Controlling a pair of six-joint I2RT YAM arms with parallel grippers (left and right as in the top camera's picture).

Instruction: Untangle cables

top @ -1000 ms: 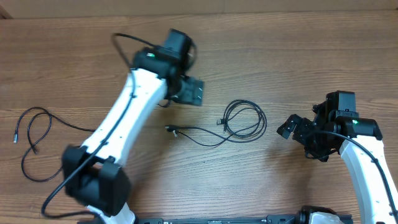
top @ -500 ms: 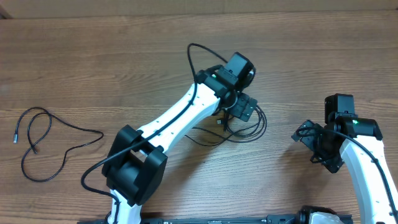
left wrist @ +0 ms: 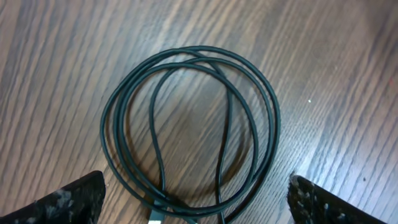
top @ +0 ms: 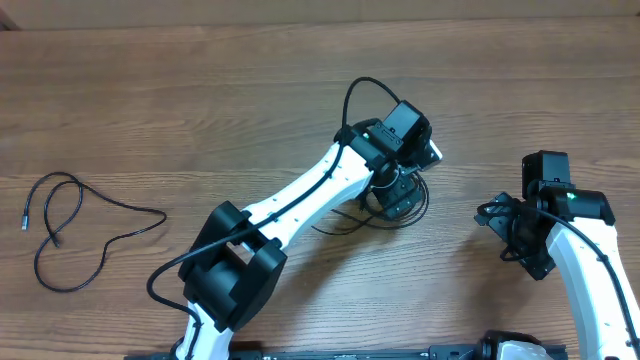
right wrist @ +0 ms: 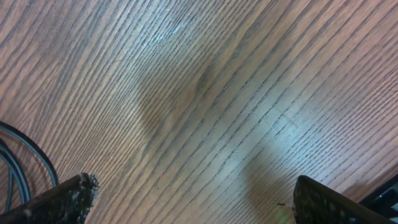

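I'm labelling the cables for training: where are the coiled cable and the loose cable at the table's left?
coiled cable (left wrist: 196, 55), left wrist view, top arc of the coil.
loose cable (top: 163, 215), overhead view, its rightmost bend.

Coiled cable (left wrist: 229, 127) sits in the middle of the desk (top: 200, 100), right under the left claw (top: 398, 195). Loose cable (top: 62, 176) sprawls way off by the left edge. Right claw (top: 515, 235) is right of the coil, not touching it.
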